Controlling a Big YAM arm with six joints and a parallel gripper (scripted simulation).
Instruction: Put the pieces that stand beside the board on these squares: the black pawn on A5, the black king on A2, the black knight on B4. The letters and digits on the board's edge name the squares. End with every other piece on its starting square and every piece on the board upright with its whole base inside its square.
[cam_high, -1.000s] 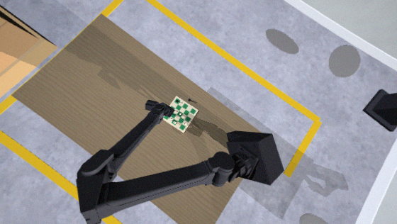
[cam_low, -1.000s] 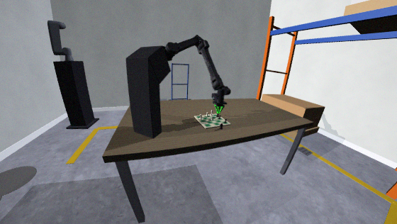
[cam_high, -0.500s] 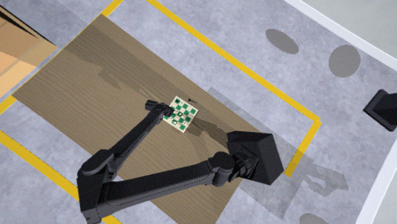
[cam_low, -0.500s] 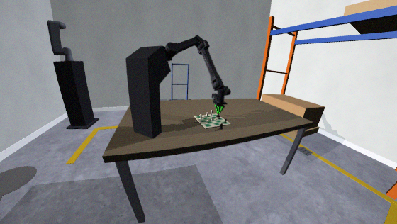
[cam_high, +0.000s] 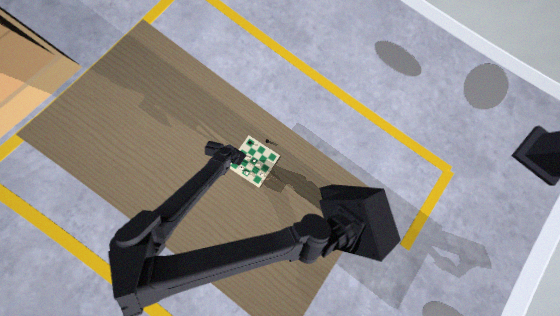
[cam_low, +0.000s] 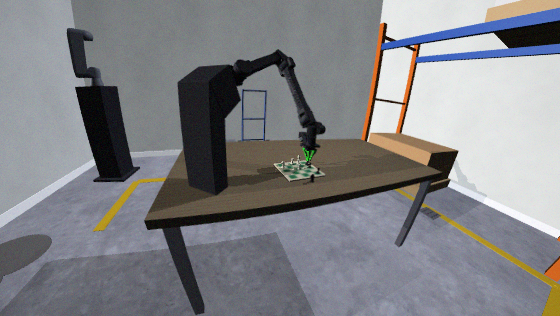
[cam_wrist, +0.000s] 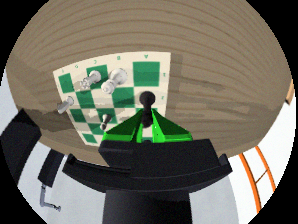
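The small green and white chessboard (cam_high: 257, 160) lies mid-table and also shows in the exterior view (cam_low: 299, 171) and the wrist view (cam_wrist: 113, 99). My gripper (cam_wrist: 147, 112), with green fingers, is shut on a tall black piece, the black king (cam_wrist: 145, 102). It holds the king upright over the board's edge row. I cannot tell whether the king's base touches the board. The gripper also shows in the top and exterior views (cam_high: 234, 156) (cam_low: 308, 159). Several white pieces (cam_wrist: 100, 83) stand on the board. A small black piece (cam_high: 270, 142) stands on the table just beside the board (cam_low: 308, 177).
The arm's black base block (cam_low: 205, 125) stands on the table left of the board. A cardboard box (cam_low: 415, 150) lies at the table's far right edge. A shelf rack (cam_low: 400, 75) and a second black robot pedestal (cam_low: 102, 130) stand off the table.
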